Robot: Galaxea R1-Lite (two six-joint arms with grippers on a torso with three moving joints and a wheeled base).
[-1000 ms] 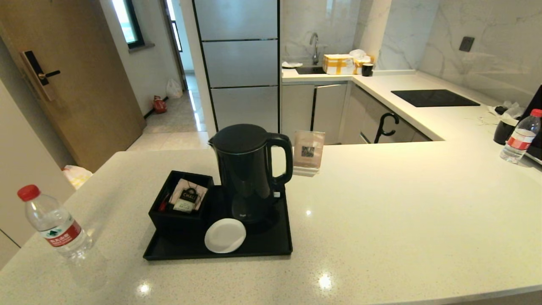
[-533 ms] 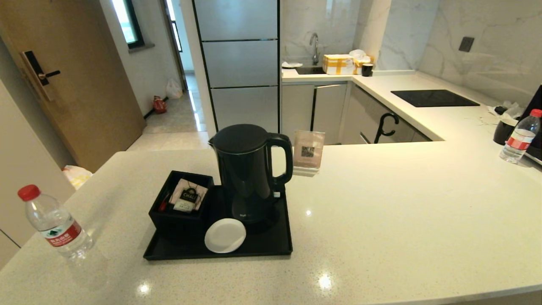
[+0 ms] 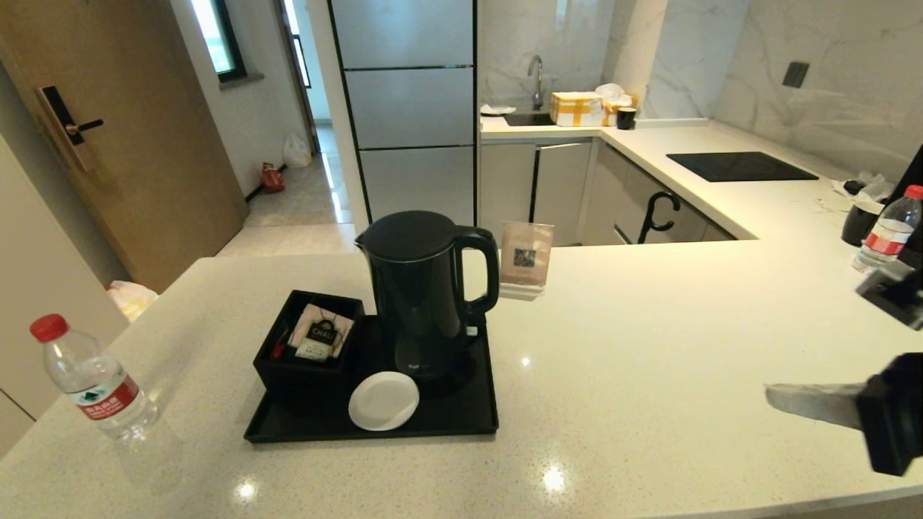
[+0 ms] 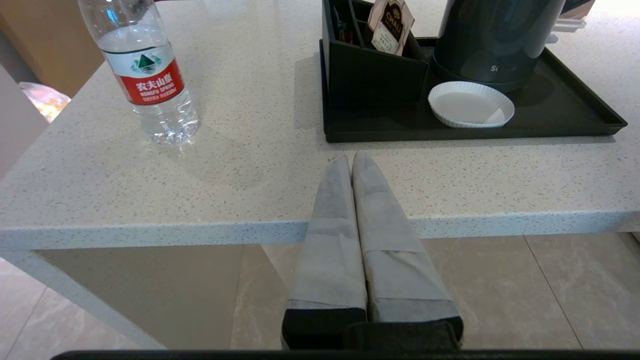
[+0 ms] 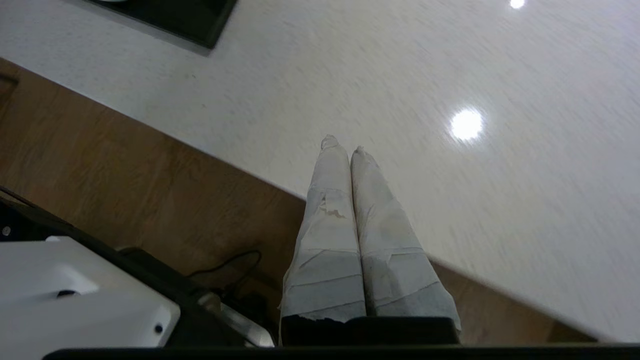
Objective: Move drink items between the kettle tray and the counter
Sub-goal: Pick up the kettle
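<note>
The tall black kettle (image 3: 422, 295) stands on the flat black kettle tray (image 3: 461, 422) in the middle of the pale counter (image 3: 649, 324). A clear water bottle (image 3: 94, 382) with a red cap stands on the counter far to the left, off the tray. My right gripper (image 3: 770, 394) reaches in from the right edge, shut and empty, low over the counter's front right. In the left wrist view my left gripper (image 4: 350, 159) is shut and empty just past the counter's front edge, between the bottle (image 4: 145, 75) and the tray (image 4: 575, 120).
On the tray also sit a black box with tea sachets (image 3: 306, 346) and a round white coaster (image 3: 383, 401). A small card stand (image 3: 525, 259) is behind the kettle. A second bottle (image 3: 888, 232), a dark cup (image 3: 859, 223) and the hob (image 3: 739, 167) are at far right.
My right arm has come into the head view from the right edge, gripper pointing left over the counter. The kettle, tray and bottles have not moved.
</note>
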